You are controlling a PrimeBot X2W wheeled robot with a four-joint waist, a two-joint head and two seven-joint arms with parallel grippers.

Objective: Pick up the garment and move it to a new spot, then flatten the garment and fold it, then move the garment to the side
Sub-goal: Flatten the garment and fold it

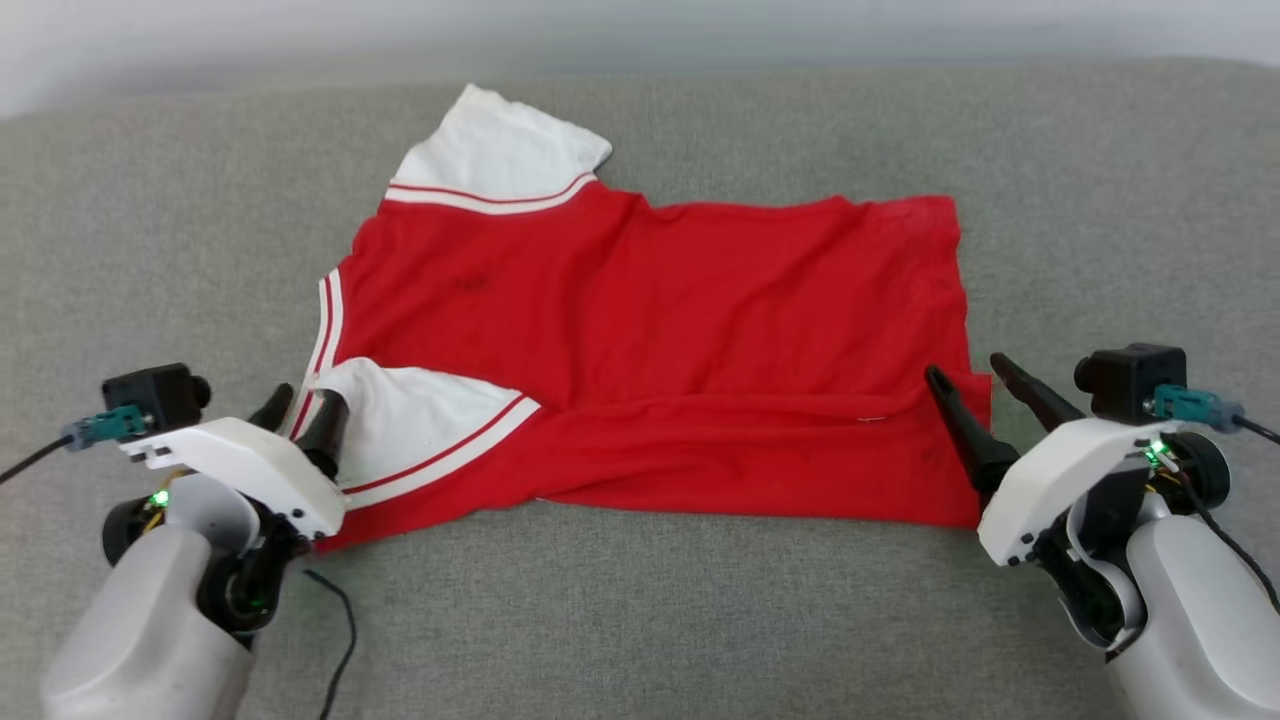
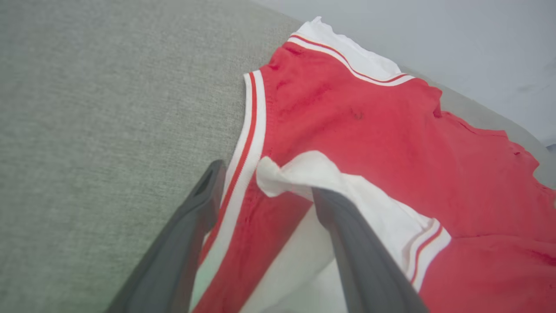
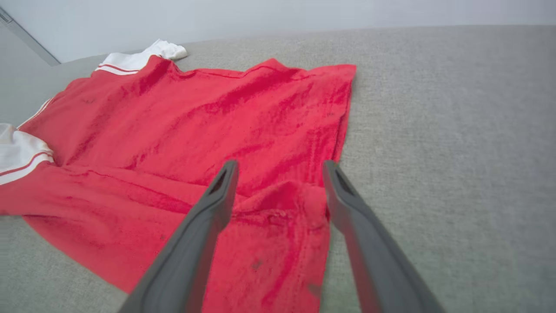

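Observation:
The garment [image 1: 650, 350], a red jersey with white sleeve ends and striped trim, lies spread on the grey cushion, its near part folded over along a crease. My left gripper [image 1: 305, 405] stands open at the jersey's near left corner, fingers straddling the striped collar edge and the white sleeve [image 2: 304, 182]. My right gripper [image 1: 970, 375] is open over the near right corner, with a puckered bit of red cloth [image 3: 282, 204] between its spread fingers. In the left wrist view the gripper [image 2: 265, 178] holds nothing; the right wrist view shows its gripper [image 3: 280, 167] just as empty.
The grey fabric cushion [image 1: 640, 620] stretches all around the jersey, with a pale wall [image 1: 640, 30] behind its far edge. A thin black cable [image 1: 340, 620] trails by my left arm.

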